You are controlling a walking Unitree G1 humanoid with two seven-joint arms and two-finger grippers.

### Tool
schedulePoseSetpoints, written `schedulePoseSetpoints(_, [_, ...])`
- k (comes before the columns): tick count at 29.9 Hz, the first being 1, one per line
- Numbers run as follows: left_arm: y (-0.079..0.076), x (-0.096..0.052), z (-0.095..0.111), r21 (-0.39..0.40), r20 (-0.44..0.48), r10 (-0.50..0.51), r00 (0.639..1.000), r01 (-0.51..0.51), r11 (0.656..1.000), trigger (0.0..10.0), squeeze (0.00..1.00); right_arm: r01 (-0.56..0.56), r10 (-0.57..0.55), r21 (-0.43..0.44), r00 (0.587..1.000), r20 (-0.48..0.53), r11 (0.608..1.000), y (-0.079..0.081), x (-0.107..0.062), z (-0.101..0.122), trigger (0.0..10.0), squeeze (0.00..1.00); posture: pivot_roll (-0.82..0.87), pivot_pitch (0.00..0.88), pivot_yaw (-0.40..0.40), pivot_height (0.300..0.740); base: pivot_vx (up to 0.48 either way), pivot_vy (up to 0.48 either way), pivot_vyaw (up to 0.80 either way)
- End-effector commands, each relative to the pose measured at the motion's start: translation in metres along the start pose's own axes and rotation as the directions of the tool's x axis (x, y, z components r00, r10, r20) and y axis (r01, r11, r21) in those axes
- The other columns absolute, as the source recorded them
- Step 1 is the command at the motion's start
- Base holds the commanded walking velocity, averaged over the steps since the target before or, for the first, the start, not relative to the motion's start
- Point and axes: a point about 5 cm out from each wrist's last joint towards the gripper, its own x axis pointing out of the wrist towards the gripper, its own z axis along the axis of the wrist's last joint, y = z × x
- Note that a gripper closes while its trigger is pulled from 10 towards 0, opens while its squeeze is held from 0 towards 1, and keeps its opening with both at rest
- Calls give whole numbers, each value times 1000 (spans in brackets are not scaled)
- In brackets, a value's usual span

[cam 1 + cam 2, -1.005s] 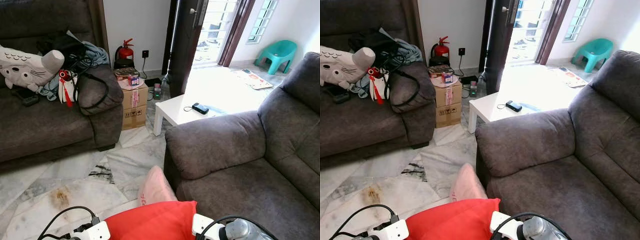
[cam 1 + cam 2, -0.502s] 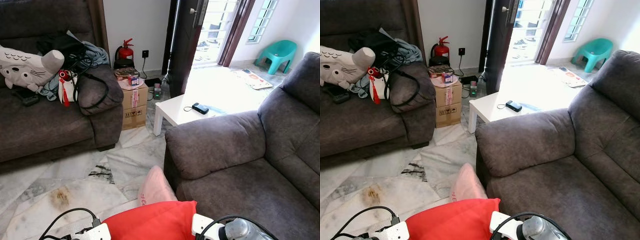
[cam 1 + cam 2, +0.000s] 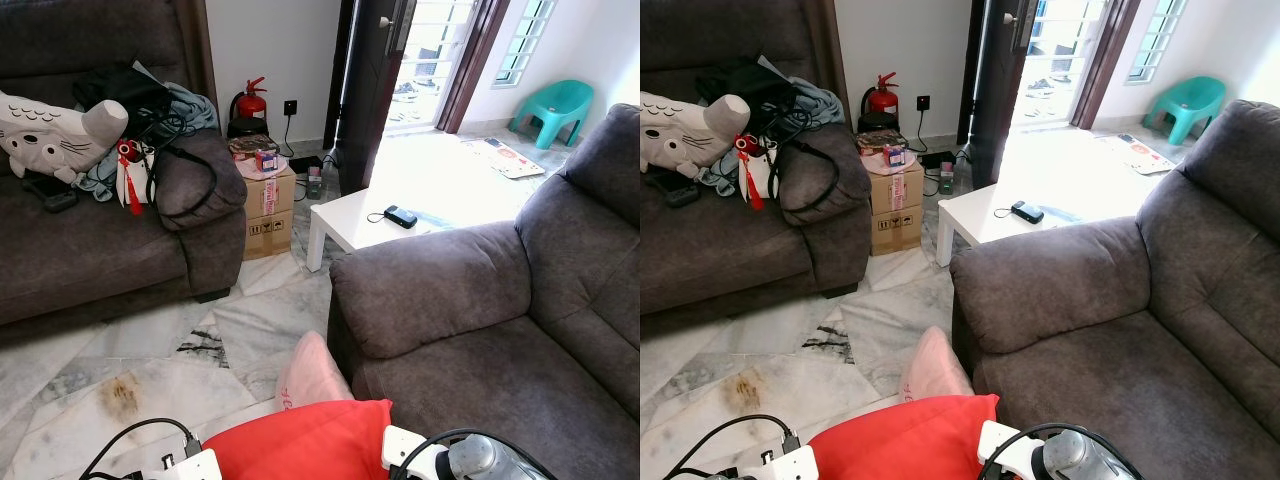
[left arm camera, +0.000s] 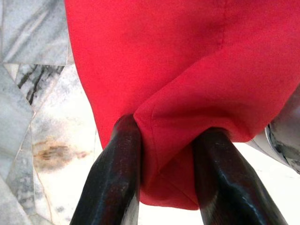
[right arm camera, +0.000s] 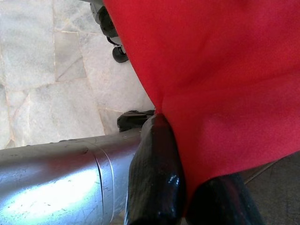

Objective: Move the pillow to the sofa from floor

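The red pillow (image 3: 300, 445) is cut off by the frame's lower edge, its long axis running left-right, held above the floor (image 3: 150, 365) beside the grey sofa (image 3: 480, 330). Left gripper (image 4: 161, 178) and right gripper (image 5: 183, 187) jaws each pinch its fabric.

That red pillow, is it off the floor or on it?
Off the floor: both jaws pinch the red pillow, which hangs above the marble tiles, short of the sofa.

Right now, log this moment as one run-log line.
red pillow: lifted off floor | left gripper: pinching pillow fabric | right gripper: pinching pillow fabric | sofa: ahead-right
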Motion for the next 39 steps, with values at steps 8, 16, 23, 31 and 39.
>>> schedulePoseSetpoints(8, [-9, 2, 1, -6, 16, -18, 1000, 19, 1000, 0, 0, 51, -51, 21, 999, 19, 998, -7, -5, 1, 10000, 0, 173, 0, -132, 740, 0, 0, 0])
schedulePoseSetpoints(16, [-9, 2, 1, -30, 27, 26, 999, -25, 999, 0, 0, 222, -230, 71, 963, 142, 973, -16, -3, 13, 10000, 0, 178, 0, -132, 740, 0, 0, 0])
schedulePoseSetpoints(23, [-9, 3, 2, -37, 31, 42, 999, -41, 998, 0, 0, 343, -394, 237, 891, 225, 909, -23, 1, 23, 10000, 0, 182, 0, -131, 740, 0, 0, 0])
schedulePoseSetpoints(31, [-3, 1, 5, -77, 62, 106, 992, -102, 992, 0, 0, 339, -425, 322, 870, 250, 884, -16, 8, 21, 10000, 0, 180, 0, -129, 740, 0, 0, 0])
schedulePoseSetpoints(39, [27, -12, 10, -302, 84, 462, 883, -419, 856, 10000, 0, 501, -761, 663, 627, 166, 557, -34, -3, 17, 10000, 0, 187, 0, -131, 740, 0, 0, 0])
